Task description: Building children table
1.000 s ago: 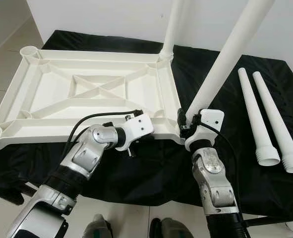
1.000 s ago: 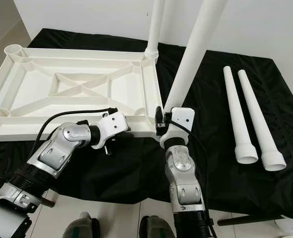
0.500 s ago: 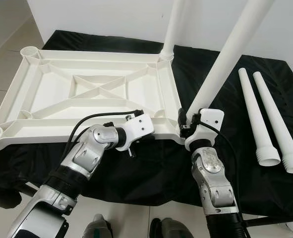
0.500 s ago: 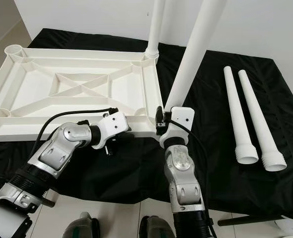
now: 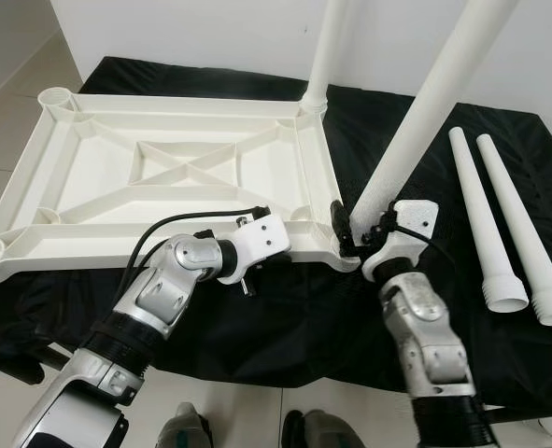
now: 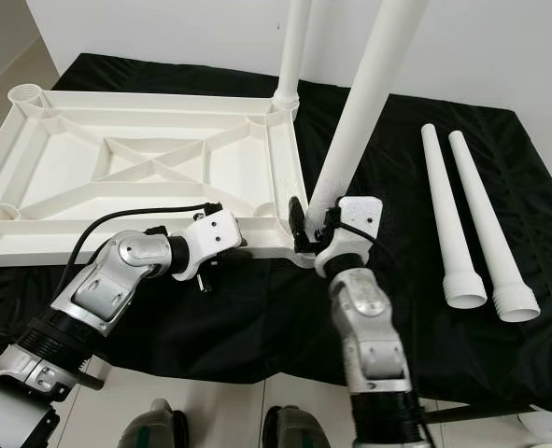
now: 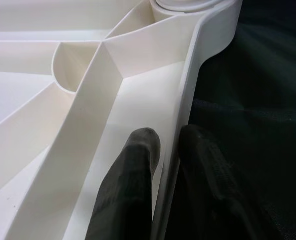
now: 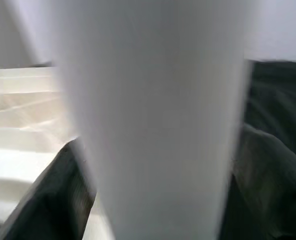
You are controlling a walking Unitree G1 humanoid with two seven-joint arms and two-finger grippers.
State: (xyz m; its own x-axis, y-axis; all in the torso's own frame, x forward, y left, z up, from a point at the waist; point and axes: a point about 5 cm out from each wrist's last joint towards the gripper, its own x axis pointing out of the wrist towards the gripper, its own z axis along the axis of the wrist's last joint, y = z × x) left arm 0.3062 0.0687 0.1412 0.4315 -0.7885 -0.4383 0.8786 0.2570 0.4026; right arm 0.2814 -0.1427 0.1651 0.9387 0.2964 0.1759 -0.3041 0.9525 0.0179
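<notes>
While you look down past both arms, the black cloth (image 5: 285,308) covers the work surface, and on it lies the white tabletop (image 5: 163,177), upside down with its ribs up. One fitted leg (image 5: 324,47) stands upright in the far right corner socket. A second leg (image 5: 425,103) leans steeply, its foot at the near right corner of the tabletop. Your right gripper (image 5: 361,233) is clamped around that leg just above its foot. Your left gripper (image 7: 170,150) pinches the tabletop's near rim, one finger inside, one outside. Two loose legs (image 5: 504,224) lie side by side on the cloth at your right, well apart from the tabletop.
</notes>
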